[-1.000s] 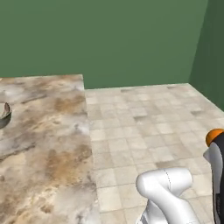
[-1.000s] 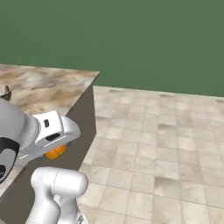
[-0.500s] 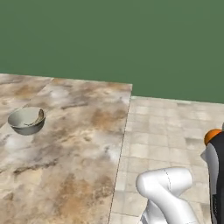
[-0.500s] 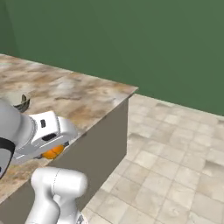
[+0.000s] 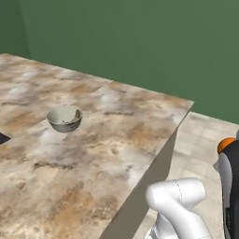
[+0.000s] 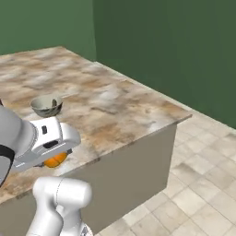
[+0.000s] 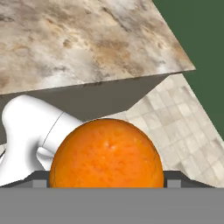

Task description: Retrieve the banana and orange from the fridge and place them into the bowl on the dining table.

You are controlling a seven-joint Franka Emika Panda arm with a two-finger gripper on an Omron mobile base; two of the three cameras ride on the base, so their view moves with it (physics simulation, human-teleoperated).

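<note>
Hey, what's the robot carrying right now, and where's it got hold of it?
The orange, seated in the end effector, which grips it across its round sides; the contact points themselves are hidden.

A green wall (image 5: 140,42) stands behind. The floor (image 6: 203,184) has pale square tiles. A small dark thing (image 5: 2,138) lies at the left edge; I cannot tell what.

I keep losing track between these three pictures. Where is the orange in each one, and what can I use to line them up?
Left base view: the orange peeks out at the right edge, above the dark arm part.
Right base view: lower left, tucked under the white hand.
Hand view: bottom centre, large and close, held in the claw.
Shared landmark: the dining table corner nearest the green wall.
</note>
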